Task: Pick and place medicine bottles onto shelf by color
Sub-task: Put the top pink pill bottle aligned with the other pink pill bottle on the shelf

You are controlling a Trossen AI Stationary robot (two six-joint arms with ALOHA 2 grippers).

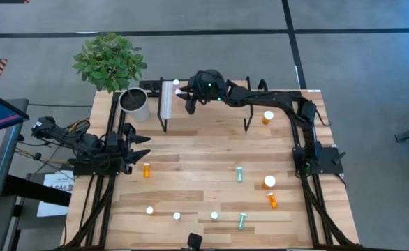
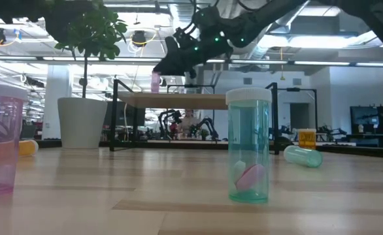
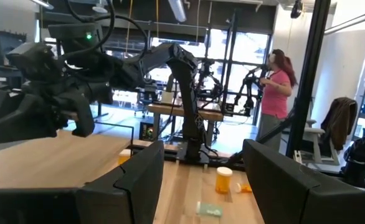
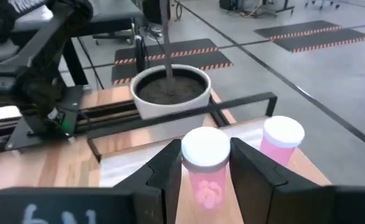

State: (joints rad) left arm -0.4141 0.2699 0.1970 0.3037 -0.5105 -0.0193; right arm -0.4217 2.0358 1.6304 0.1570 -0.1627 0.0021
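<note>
A pink vial (image 4: pixel 204 168) with a white cap is grasped between the fingers of the right hand (image 1: pixel 188 95), which is held over the shelf (image 1: pixel 168 100) at its end nearest the plant pot (image 1: pixel 134 103). In the low view the vial (image 2: pixel 155 81) is seen with its base down at the shelf top (image 2: pixel 178 100), no gap beneath it. A second pink vial (image 4: pixel 281 142) stands upright on the shelf just beside the held one. The left hand (image 1: pixel 136 145) is parked at the surface's (image 1: pixel 204 153) left edge, its fingers (image 3: pixel 139 180) spread and nothing between them. Orange (image 1: pixel 146 169) and teal vials (image 1: pixel 239 174) are scattered over the surface, some upright, some lying on their sides.
</note>
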